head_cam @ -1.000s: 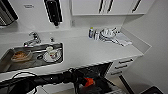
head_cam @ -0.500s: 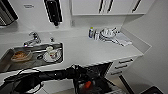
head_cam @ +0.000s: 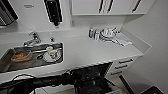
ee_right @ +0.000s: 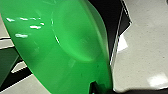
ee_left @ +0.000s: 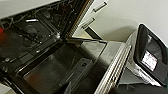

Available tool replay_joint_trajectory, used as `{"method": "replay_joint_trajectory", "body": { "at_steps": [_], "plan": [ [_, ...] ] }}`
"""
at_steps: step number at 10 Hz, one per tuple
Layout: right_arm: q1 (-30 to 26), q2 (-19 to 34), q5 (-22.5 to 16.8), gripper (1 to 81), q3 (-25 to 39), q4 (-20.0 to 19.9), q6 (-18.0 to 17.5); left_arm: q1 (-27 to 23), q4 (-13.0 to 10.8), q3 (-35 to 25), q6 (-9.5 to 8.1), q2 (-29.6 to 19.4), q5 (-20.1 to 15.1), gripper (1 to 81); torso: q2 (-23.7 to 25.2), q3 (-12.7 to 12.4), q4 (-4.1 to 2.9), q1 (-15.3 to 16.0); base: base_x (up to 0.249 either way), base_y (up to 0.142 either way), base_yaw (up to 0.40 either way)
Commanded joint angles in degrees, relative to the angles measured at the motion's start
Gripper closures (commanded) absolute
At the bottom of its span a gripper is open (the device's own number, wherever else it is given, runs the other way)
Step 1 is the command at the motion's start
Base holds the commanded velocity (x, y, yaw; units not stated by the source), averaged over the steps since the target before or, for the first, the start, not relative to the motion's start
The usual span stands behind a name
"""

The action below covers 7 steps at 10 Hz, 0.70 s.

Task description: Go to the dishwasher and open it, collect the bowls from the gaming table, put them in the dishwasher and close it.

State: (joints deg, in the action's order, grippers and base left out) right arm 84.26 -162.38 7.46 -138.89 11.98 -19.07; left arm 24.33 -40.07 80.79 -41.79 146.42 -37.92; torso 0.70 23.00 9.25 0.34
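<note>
The dishwasher stands open under the white counter. In the left wrist view its door lies folded down and the dark racks show inside. My left arm reaches in low, toward the opening. A bright green bowl hangs tilted above the pale floor, very close to the right wrist camera. My right gripper is shut on the bowl's rim. The gaming table is out of view.
A steel sink holds an orange-brown dish, cups and a plate. Bottles and dishes stand at the counter's back right. White drawers flank the dishwasher. A bin with a black lid stands beside the open door.
</note>
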Motion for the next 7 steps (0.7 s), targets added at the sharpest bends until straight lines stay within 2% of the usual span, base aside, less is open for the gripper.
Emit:
{"method": "replay_joint_trajectory", "body": {
  "at_steps": [1,2,4,5,7],
  "plan": [
    [-0.3,1.5,-2.4,81.1,2.9,1.5,1.0,5.9,-0.4,-4.5,0.83,-8.8,4.9,1.0,0.0,0.0,0.0,0.0,0.0,0.0,0.0],
    [-0.2,3.6,-1.4,81.1,5.5,1.3,1.0,10.8,-1.2,-4.2,1.87,-11.2,10.7,1.0,0.0,0.0,0.0,0.0,0.0,0.0,0.0],
    [0.3,9.4,1.5,81.1,12.4,1.1,0.5,19.3,-1.3,-4.1,5.05,-13.6,12.3,1.0,0.0,0.0,0.0,0.0,0.0,0.0,0.0],
    [0.3,11.6,2.1,81.1,14.9,1.2,0.4,23.1,-1.5,-3.3,6.09,-13.9,13.5,1.0,0.0,0.0,0.0,0.0,0.0,0.0,0.0],
    [-0.2,15.4,2.2,81.1,20.0,1.3,0.4,30.6,-1.6,0.5,6.46,-13.7,19.3,1.0,0.0,0.0,0.0,0.0,0.0,0.0,0.0]
  ]
}}
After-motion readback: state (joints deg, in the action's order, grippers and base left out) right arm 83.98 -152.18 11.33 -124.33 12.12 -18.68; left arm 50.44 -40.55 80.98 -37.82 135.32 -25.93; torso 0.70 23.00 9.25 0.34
